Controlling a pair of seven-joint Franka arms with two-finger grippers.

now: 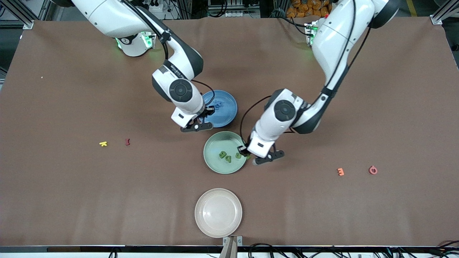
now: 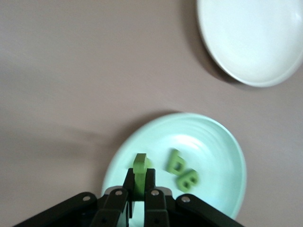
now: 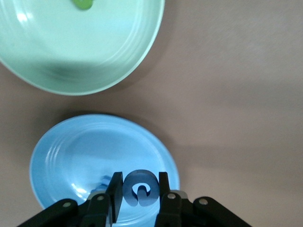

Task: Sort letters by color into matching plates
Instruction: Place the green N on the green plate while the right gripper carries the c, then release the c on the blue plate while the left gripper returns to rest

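Cream plate (image 1: 218, 213) low centre of frame, on bench (image 1: 71, 197). I see left claw (image 2: 137, 185) pinching green letter (image 2: 139, 170) over green plate (image 1: 215, 159) rim, mid-frame; three green letters (image 1: 225, 156) lie inside. Right claw (image 3: 140, 189) pinching blue letter (image 3: 140, 188) over blue plate (image 1: 226, 107), just above.

Place: robotics lab.
Evidence: two white arms mounted at a desk (image 1: 71, 200) covered in brown cloth; aluminium framing (image 1: 21, 14) at the corners; cables (image 1: 229, 9) running along the edges.
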